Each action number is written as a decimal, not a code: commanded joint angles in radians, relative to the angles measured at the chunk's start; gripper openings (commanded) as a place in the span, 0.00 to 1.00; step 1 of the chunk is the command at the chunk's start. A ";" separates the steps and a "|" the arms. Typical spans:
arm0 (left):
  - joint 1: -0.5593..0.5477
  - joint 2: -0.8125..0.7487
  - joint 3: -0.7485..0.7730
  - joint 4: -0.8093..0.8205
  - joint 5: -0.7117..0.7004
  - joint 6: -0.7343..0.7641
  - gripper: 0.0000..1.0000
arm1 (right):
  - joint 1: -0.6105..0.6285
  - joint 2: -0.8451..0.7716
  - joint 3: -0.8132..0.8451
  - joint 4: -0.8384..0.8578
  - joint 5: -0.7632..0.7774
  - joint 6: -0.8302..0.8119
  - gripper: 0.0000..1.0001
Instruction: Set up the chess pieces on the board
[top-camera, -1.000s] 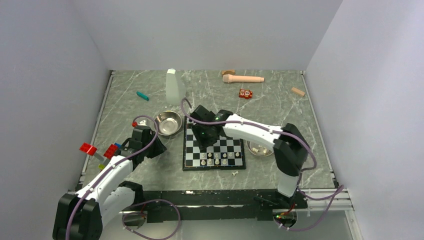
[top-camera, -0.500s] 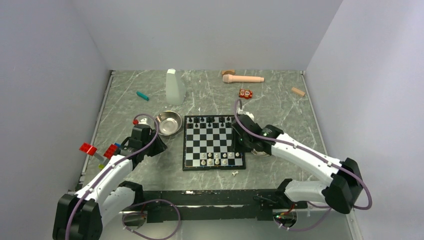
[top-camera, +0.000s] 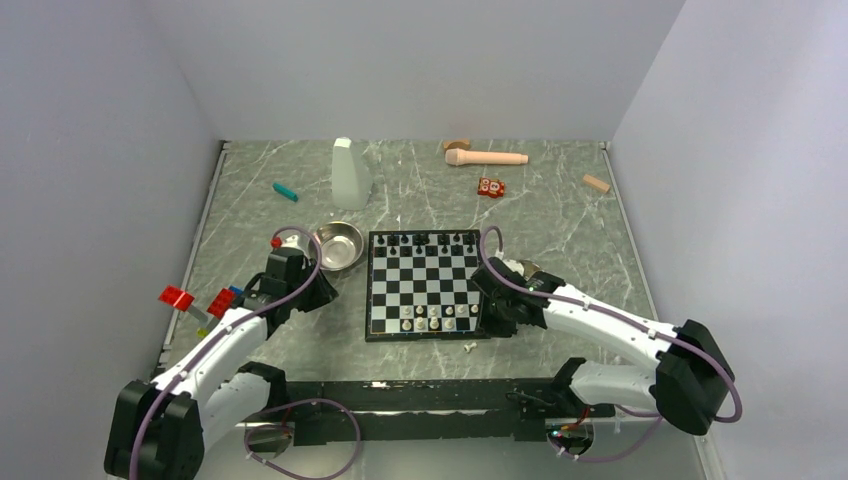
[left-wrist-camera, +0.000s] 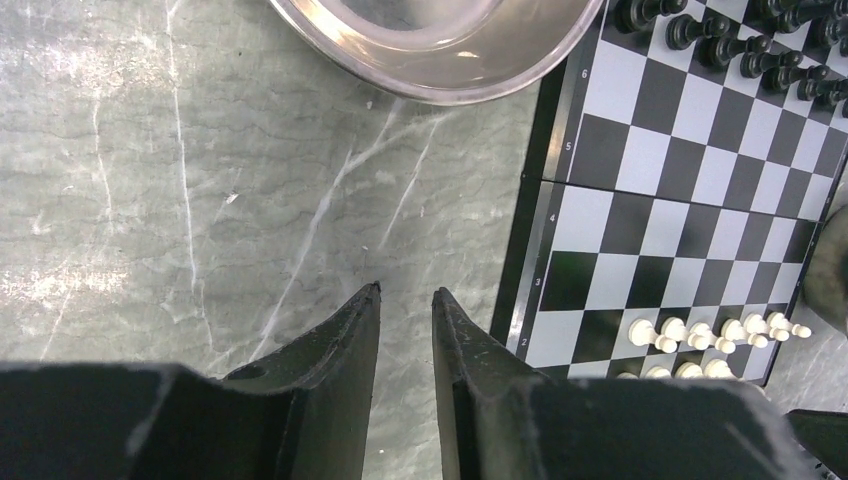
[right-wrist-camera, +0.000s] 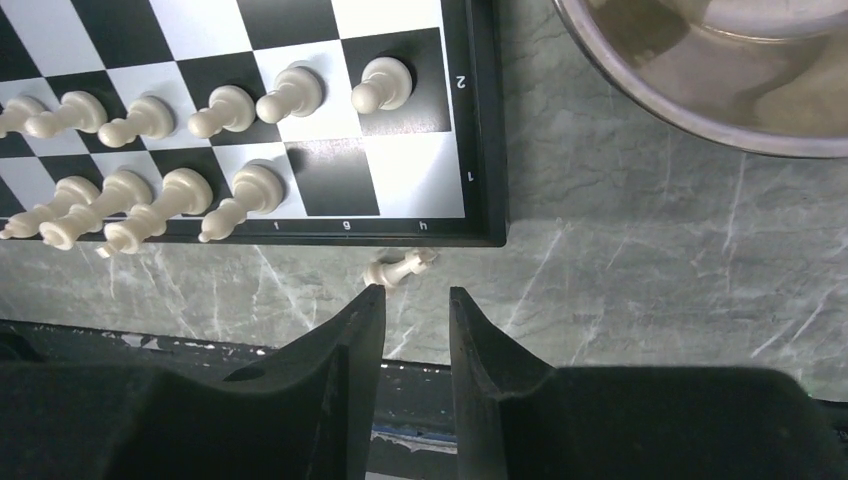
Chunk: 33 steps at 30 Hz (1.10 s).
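Note:
The board (top-camera: 428, 285) lies mid-table, with black chess pieces (top-camera: 425, 240) in two rows along its far edge and white chess pieces (top-camera: 436, 318) in its two near rows. One white piece (right-wrist-camera: 400, 268) lies on its side on the marble just off the board's near right corner, also seen from above (top-camera: 468, 347). My right gripper (right-wrist-camera: 414, 292) hovers open right behind that piece, nothing between its fingers. Left of the board, my left gripper (left-wrist-camera: 406, 293) stands open over bare marble, holding nothing.
One steel bowl (top-camera: 335, 246) sits by the board's far left corner; another (right-wrist-camera: 720, 70) sits right of the board, partly under my right arm. Red blocks (top-camera: 178, 297) lie at the left edge. A white bottle (top-camera: 350, 173), a wooden stick (top-camera: 487, 157) and a red toy (top-camera: 490, 187) stand farther back.
My right arm has swung from over the board's far left side to its near right corner, uncovering the black rows. The left arm has stayed put.

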 joint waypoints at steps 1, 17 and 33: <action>-0.005 0.011 0.034 0.030 0.013 0.021 0.31 | 0.009 0.033 -0.008 0.046 -0.036 0.058 0.33; -0.005 0.035 0.049 0.040 0.007 0.014 0.31 | 0.048 0.137 -0.031 0.117 -0.072 0.105 0.37; -0.005 0.099 0.126 0.028 0.018 0.038 0.30 | 0.065 0.188 -0.015 0.112 -0.092 0.082 0.37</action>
